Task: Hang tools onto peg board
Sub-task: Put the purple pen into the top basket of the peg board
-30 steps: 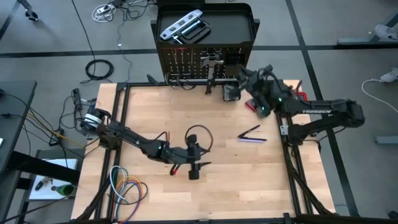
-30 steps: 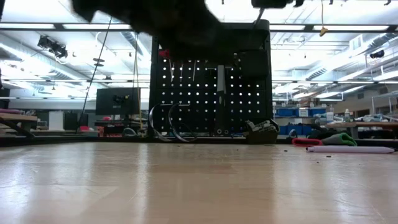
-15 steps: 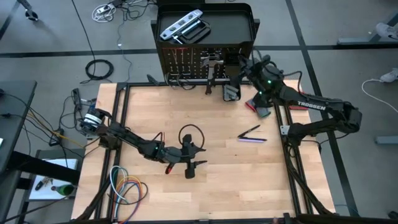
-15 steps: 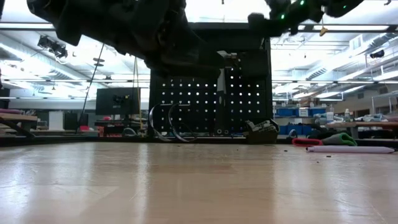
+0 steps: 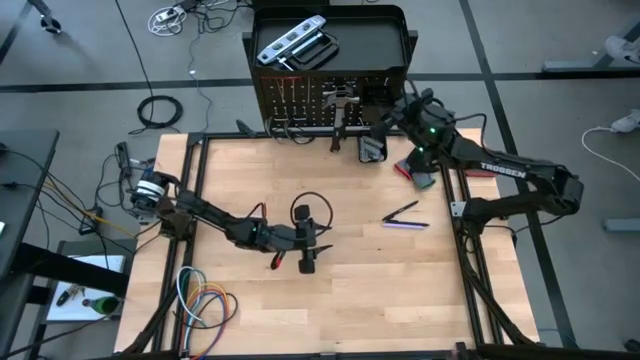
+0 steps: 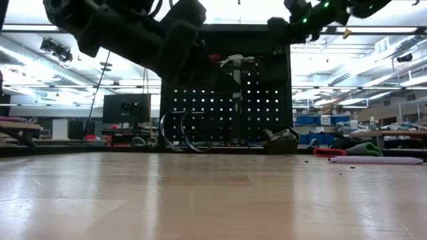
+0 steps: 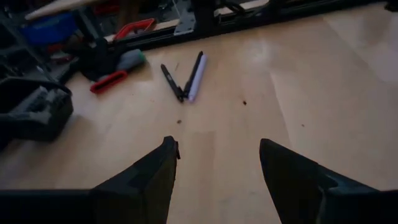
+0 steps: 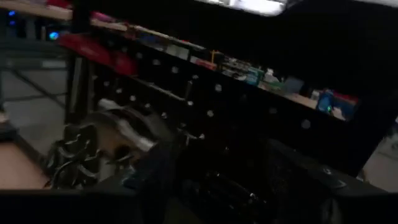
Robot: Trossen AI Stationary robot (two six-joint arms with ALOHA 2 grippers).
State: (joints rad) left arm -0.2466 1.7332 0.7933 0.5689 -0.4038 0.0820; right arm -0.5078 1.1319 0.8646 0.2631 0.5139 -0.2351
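Peg board [image 5: 330, 100] found upright at the table's far edge, directly ahead of the right gripper [image 5: 392, 112]. Silver level [image 5: 292, 42] seen flat in the stand's top tray, beyond and to the left of that gripper. Other tools hung on the panel face, too small to identify from above. Right arm extended from the right side of the table, wrist raised, gripper held up against the board's upper right portion. Fingers parted. "TROSSEN" read in white on the right forearm.

Left arm stretched low across the table [image 5: 400, 280] from the left side, left gripper [image 5: 308, 250] near the centre. In the left wrist view, left gripper [image 7: 217, 162] found spread apart, nothing between the fingers.

Left wrist view alone gave detail of three pens [image 7: 186, 78], two dark and one pale, side by side on the wood ahead of the fingers. Low view showed the board's rows of holes [image 6: 227, 107] and a metal tool [image 6: 235, 61] at its top. Right wrist view showed the hole rows close ahead.
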